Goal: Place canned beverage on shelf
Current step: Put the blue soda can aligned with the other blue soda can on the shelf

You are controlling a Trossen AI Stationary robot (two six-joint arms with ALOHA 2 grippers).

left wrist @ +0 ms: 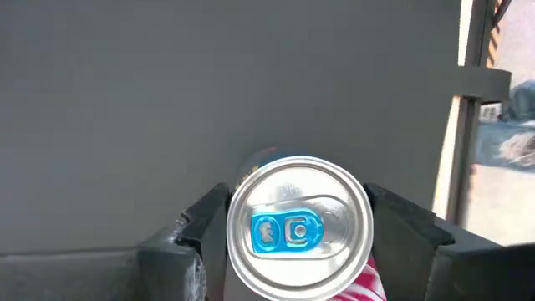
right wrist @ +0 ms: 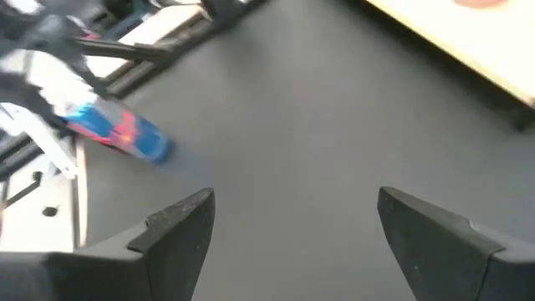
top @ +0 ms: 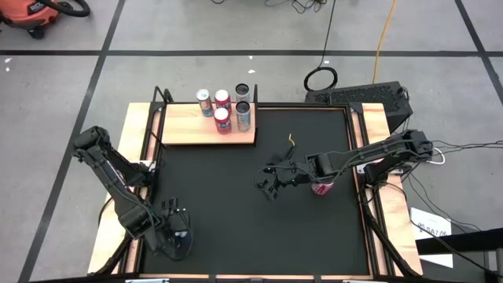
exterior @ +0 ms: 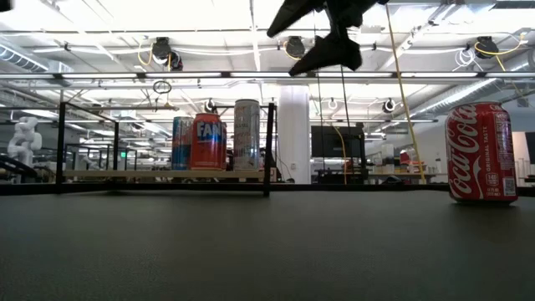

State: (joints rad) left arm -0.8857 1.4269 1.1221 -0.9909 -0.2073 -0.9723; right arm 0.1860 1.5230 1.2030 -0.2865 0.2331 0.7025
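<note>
A blue, red and white can (left wrist: 299,224) with a blue tab stands at the mat's near left corner. It also shows in the right wrist view as can (right wrist: 117,134). My left gripper (top: 174,229) is shut on it from above. A red Coca-Cola can (exterior: 482,153) stands upright on the mat at the right, under my right arm. My right gripper (top: 271,183) hangs open over the mat's middle, holding nothing. The wooden shelf (top: 185,130) lies at the far left and carries several upright cans (top: 222,119). My left gripper has the can pinched between its two fingers (left wrist: 205,230), one on each opposite side just below the top rim (left wrist: 236,219). The fingers come from above, pointing steeply down. The lid hides the exact spots of contact. The can stays upright, its base on the mat.
The black mat (top: 236,228) is bare between the two grippers and the shelf. A thin black rail (exterior: 269,146) borders the shelf. Wooden strips (top: 381,126) and black frame bars edge the table. Cables lie beyond the far and right edges.
</note>
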